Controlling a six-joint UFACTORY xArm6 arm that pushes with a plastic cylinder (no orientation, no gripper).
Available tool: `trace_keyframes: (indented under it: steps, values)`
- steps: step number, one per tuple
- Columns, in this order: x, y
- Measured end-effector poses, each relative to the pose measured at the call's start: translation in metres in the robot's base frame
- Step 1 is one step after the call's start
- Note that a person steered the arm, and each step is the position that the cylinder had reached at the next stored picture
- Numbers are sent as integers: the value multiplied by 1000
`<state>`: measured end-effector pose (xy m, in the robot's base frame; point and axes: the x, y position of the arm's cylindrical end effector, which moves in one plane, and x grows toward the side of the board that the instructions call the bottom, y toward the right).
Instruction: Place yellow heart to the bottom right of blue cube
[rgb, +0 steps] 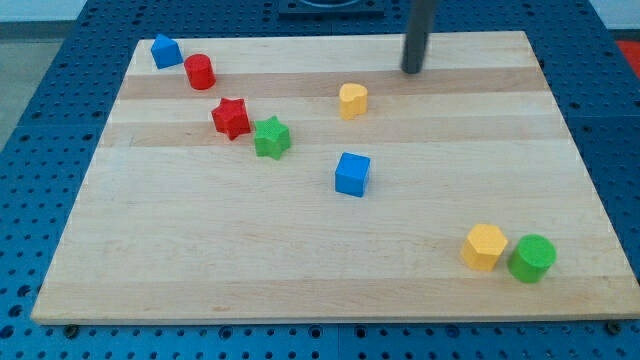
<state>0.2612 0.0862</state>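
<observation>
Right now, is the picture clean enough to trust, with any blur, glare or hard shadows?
Camera view: slightly soft, the yellow heart clear, my tip showing slight motion blur; lighting even, only soft short shadows beside blocks such as the blue cube; no glare on the wooden board.

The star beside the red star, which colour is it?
Green star, touching the red star on its right; the camera view shows it clearly.
</observation>
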Motion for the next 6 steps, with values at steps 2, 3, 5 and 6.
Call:
trace_keyframes:
  steps: [2,3,5,6]
  values:
    - [32,-37]
    - [65,-10]
    - [70,15]
    - [24,-20]
